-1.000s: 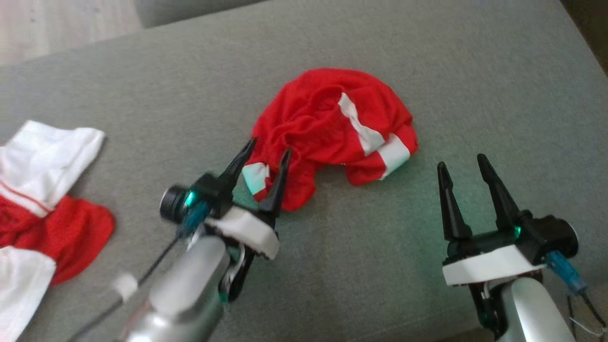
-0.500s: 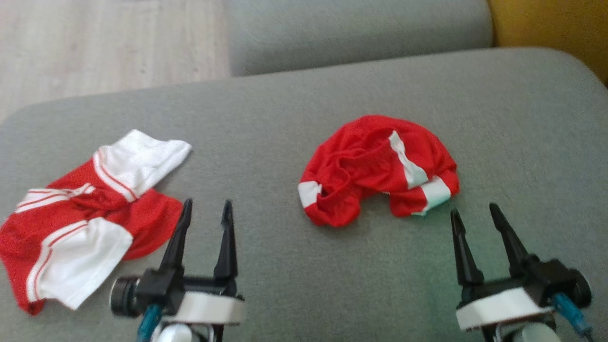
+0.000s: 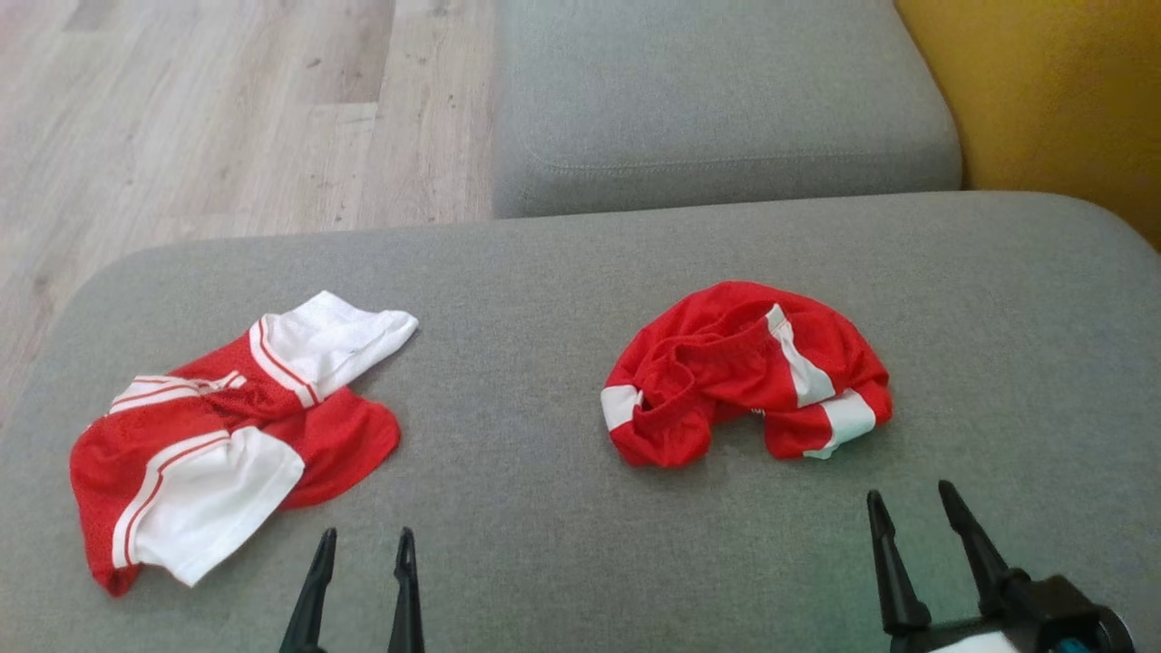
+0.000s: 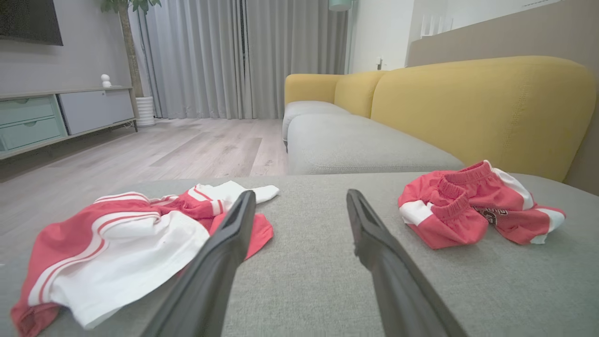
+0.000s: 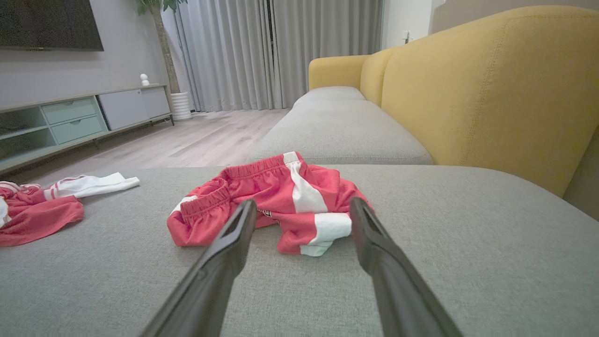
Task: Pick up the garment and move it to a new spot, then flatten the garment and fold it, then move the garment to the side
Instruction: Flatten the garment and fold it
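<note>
Spanning most of your head view, the grey sofa cushion (image 3: 580,263) carries both garments. A second grey cushion (image 3: 717,100) lies beyond it, with wooden floor (image 3: 227,109) to its left and the yellow backrest (image 3: 1043,100) to its right. Note the red-and-white jersey (image 3: 227,435), crumpled on the near cushion's left part. The red shorts (image 3: 744,381), white-striped and bunched with the elastic waistband showing, lie right of centre, well apart from the jersey and touched by neither gripper. Your left gripper (image 3: 365,537) hangs at the bottom edge, near the jersey's hem, jaws moderately parted and empty. Your right gripper (image 3: 909,492) sits just short of the shorts' near edge, jaws likewise parted, holding nothing. In its wrist view the shorts lie beyond the tips.
</note>
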### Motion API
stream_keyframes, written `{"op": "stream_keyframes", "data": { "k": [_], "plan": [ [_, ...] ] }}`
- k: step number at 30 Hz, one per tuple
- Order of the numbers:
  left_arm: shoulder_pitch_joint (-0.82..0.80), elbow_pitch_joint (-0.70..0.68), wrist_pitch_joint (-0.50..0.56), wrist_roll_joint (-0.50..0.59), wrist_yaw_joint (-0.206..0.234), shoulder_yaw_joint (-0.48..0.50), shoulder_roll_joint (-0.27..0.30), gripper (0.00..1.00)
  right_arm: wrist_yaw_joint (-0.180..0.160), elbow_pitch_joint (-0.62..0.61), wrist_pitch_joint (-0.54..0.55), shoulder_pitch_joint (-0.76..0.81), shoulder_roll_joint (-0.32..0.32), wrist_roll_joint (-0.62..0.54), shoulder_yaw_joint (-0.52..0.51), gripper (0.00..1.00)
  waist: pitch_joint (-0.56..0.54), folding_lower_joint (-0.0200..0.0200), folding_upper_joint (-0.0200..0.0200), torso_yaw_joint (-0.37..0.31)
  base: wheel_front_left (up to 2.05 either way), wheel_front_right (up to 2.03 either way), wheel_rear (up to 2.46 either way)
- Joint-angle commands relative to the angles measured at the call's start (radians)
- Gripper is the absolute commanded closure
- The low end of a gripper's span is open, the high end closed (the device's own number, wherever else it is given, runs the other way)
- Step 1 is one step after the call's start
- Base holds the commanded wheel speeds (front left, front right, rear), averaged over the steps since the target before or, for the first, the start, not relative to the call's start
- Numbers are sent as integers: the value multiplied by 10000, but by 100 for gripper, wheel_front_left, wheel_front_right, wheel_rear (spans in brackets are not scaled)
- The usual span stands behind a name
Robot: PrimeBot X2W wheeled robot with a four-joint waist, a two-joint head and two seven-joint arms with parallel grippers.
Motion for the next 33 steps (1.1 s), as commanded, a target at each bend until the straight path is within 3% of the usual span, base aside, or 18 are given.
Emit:
{"op": "stream_keyframes", "data": {
  "k": [1, 33],
  "plan": [
    [-379, -356, -64, 91, 36, 400, -109, 0, -7, -251, -38, -253, -55, 57, 252, 0, -85, 2, -1, -11, 0, 0, 0],
    [-189, -25, -64, -116, 68, 123, -127, 0, -7, -160, -38, -94, -55, 60, 401, 0, -210, 2, -1, -6, 0, 0, 0]
  ]
}}
